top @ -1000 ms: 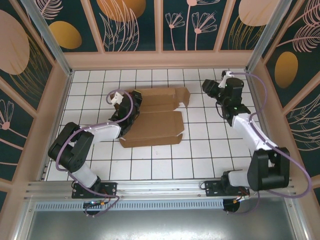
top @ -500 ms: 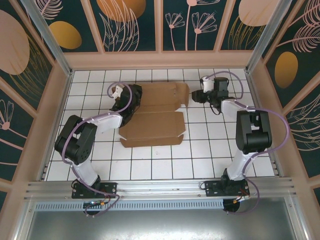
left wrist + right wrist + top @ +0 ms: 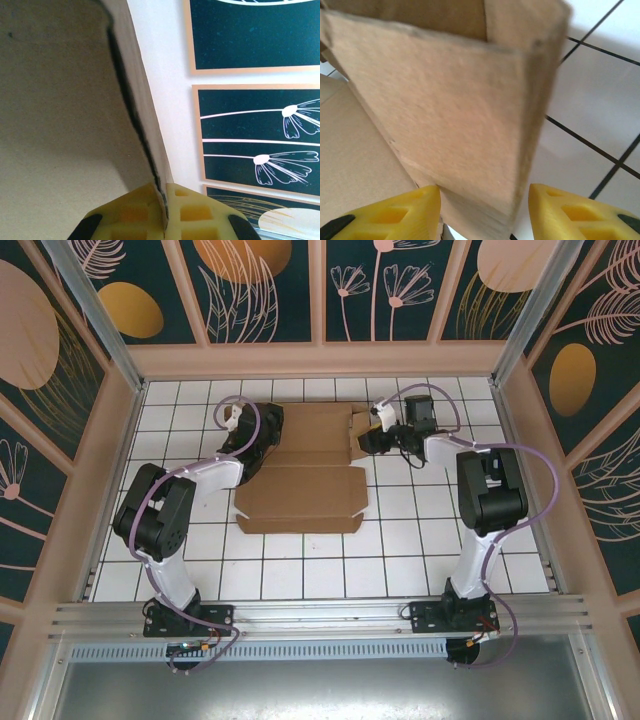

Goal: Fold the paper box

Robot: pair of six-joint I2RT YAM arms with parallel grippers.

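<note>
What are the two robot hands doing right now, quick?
Left gripper: shut on the paper box edge.
Right gripper: open, with a box flap between its fingers.

The paper box (image 3: pixel 300 502) is looking like plain brown cardboard, matt and unprinted, its face showing a fine fibrous grain and its cut edge looking rough and dark. The left end effector (image 3: pixel 164 207) and the right end effector (image 3: pixel 482 212) are showing yellow moulded plastic with a dull finish. The bench (image 3: pixel 400 540) is showing smooth white tiles with a soft sheen. A pale, brushed-looking metal rail (image 3: pixel 330 618) is lying along its near edge.
</note>
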